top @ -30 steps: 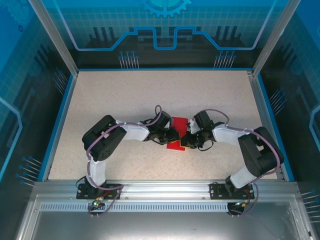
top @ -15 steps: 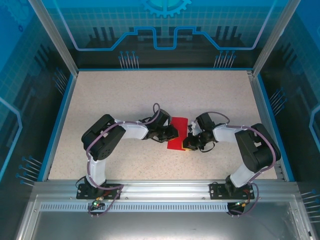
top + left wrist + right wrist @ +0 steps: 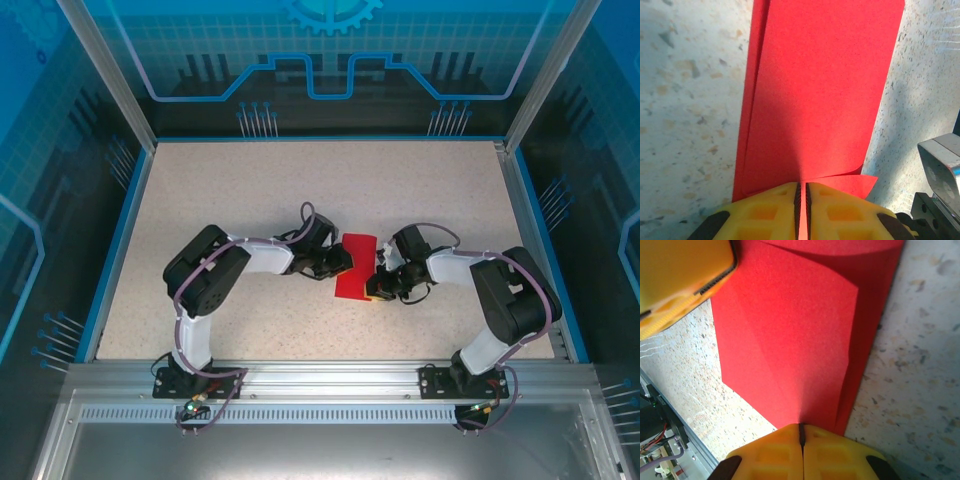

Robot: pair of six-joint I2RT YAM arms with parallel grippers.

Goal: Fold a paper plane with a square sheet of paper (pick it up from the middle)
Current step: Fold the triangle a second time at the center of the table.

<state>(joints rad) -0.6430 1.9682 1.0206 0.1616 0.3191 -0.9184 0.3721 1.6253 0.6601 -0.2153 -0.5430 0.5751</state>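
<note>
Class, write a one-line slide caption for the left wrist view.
Left gripper, yellow jaws shut on the folded red paper, speckled table beneath.

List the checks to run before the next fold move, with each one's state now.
1. Left gripper shut on paper: ok.
2. Right gripper shut on paper: ok.
3. Grippers on opposite sides of the paper, not touching each other: ok.
4. Paper layers flush: not ok, a lower layer peeks out along one edge in the left wrist view.
5. Paper lifted off table: cannot tell.
</note>
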